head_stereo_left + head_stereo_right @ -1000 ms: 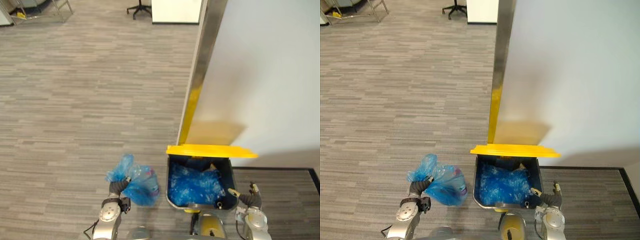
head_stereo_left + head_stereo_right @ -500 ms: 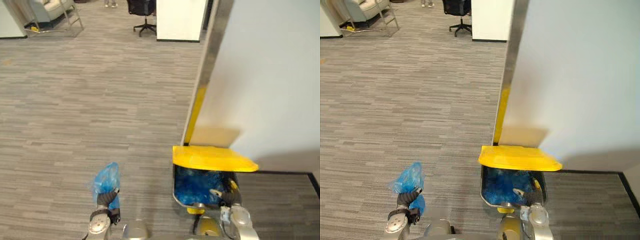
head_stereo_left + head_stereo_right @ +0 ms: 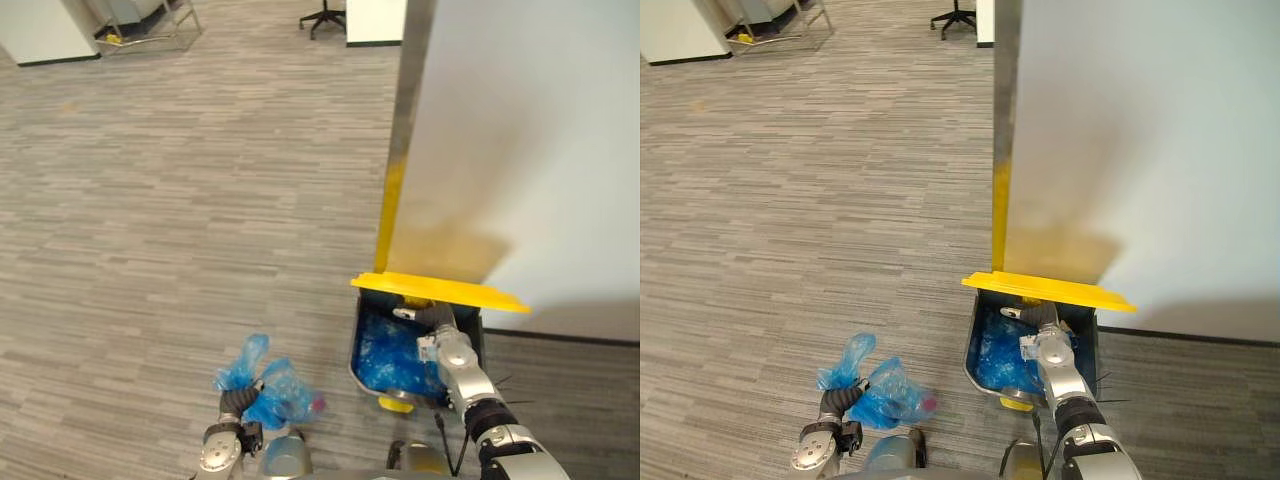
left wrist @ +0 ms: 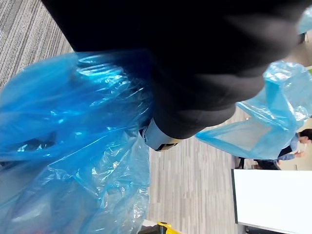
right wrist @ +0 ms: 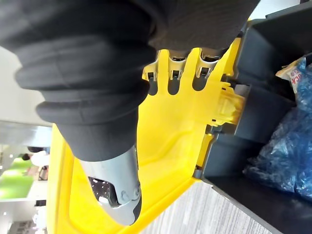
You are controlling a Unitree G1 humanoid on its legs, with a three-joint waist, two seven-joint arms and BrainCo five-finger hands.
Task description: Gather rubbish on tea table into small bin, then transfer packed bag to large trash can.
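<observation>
crumpled translucent blue bag (image 3: 275,392), loose top sticking up, clutched in the left hand (image 3: 236,402) just left of the dark trash can (image 3: 353,350); its yellow lid (image 3: 440,290) raised, blue liner (image 3: 385,355) inside.

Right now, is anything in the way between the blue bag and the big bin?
Nothing visible is. The left hand grips the blue bag beside the bin, with bare carpet between, and the right hand props the yellow lid up.
</observation>
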